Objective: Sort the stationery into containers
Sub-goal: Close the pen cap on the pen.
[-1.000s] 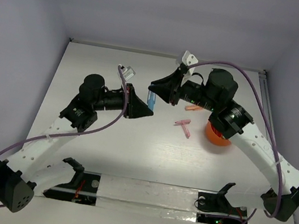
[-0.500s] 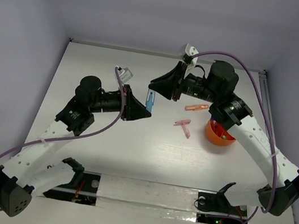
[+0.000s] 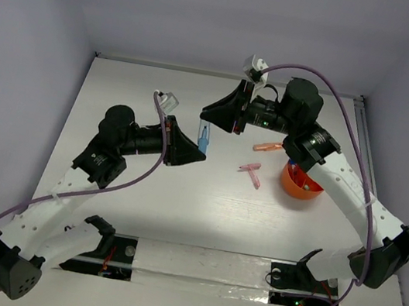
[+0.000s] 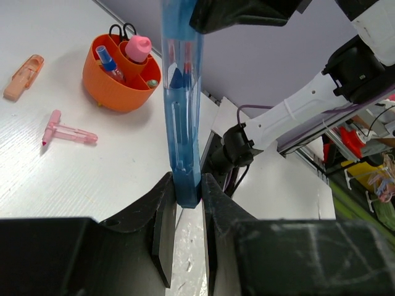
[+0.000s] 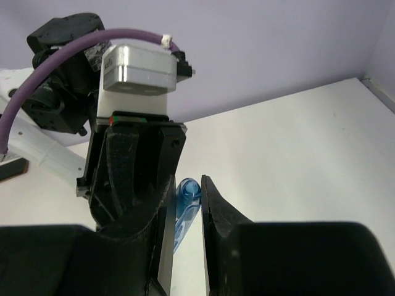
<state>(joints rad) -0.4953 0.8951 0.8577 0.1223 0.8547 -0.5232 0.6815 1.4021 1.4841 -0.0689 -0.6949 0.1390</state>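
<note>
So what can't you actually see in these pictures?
Top view: the right arm covers part of the orange bowl, hiding its contents.
Left wrist view: the clear-blue piece runs off the top edge; scissors show handles only.
Right wrist view: its own jaws hide most of that piece.

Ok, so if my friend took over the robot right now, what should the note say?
Left gripper: shut on one end of the clear-blue piece.
Right gripper: shut on its other end; the piece hangs above the table between both arms.
Orange bowl: already holds the scissors, pink tube and some small bits.
On the table, not sorted: pink T-shaped piece, pale orange piece.
To do: probably one gripper lets go, blue piece goes in the bowl, then those two.
</note>
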